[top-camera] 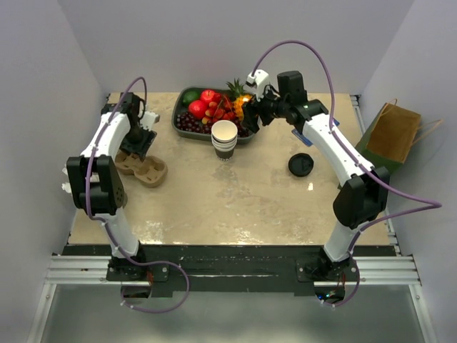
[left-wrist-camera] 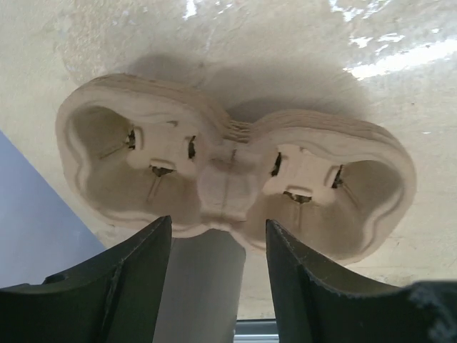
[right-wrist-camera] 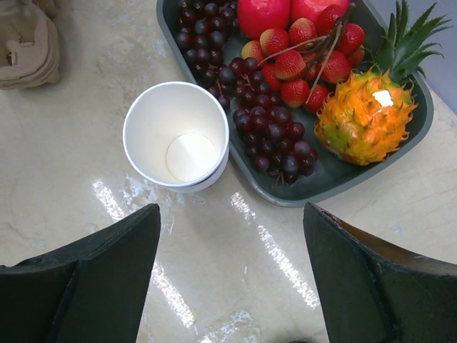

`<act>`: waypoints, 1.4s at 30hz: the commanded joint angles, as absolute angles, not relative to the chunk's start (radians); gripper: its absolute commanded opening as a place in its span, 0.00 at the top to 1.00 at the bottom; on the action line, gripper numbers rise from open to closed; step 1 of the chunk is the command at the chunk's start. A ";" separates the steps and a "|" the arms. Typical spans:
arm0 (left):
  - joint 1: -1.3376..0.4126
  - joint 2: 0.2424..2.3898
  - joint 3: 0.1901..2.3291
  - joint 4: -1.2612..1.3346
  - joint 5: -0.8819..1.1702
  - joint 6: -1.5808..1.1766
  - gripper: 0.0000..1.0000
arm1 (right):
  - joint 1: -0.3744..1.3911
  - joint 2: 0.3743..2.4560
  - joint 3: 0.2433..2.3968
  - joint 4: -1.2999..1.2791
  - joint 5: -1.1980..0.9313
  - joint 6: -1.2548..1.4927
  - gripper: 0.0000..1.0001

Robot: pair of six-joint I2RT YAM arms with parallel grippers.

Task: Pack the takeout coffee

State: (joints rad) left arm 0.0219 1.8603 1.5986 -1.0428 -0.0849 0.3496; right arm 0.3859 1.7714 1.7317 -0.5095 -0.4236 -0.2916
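No takeout coffee shows in these views. A stack of lidless white paper cups (top-camera: 224, 139) (right-wrist-camera: 176, 134) stands in front of the fruit tray. A loose black lid (top-camera: 300, 165) lies flat on the table to the right, and I see no cup under it. A stack of tan pulp cup carriers (top-camera: 143, 168) (left-wrist-camera: 235, 164) sits at the left. My left gripper (top-camera: 141, 143) (left-wrist-camera: 218, 223) hangs part open over the narrow middle. My right gripper (top-camera: 250, 107) (right-wrist-camera: 232, 207) hangs open over bare table just short of the cups, with nothing between its fingers.
A dark tray (top-camera: 178, 127) (right-wrist-camera: 314, 196) of grapes, strawberries, apples and a small pineapple sits at the back centre. A brown paper bag (top-camera: 391, 132) stands open at the far right edge. Grey walls close in the table on three sides.
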 commanded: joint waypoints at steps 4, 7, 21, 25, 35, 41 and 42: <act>0.040 1.873 1.721 -1.111 0.075 0.339 0.41 | 0.388 1.701 1.713 -0.488 -0.417 -0.282 0.17; 0.037 1.867 1.733 -1.103 0.150 0.328 0.40 | 0.384 1.700 1.710 -0.471 -0.339 -0.236 0.17; 0.025 1.824 1.761 -1.068 0.247 0.304 0.40 | 0.472 1.885 1.856 -0.440 -0.200 -0.039 0.39; 0.021 1.812 1.758 -1.060 0.238 0.296 0.39 | 0.479 1.924 1.893 -0.440 -0.092 0.076 0.47; 0.020 1.805 1.750 -1.054 0.236 0.291 0.39 | 0.488 2.002 1.941 -0.472 -0.135 0.133 0.53; 0.020 1.805 1.744 -1.052 0.235 0.290 0.39 | 0.495 2.013 1.937 -0.476 -0.146 0.137 0.55; 0.020 1.805 1.744 -1.052 0.238 0.290 0.39 | 0.497 2.013 1.934 -0.476 -0.147 0.138 0.55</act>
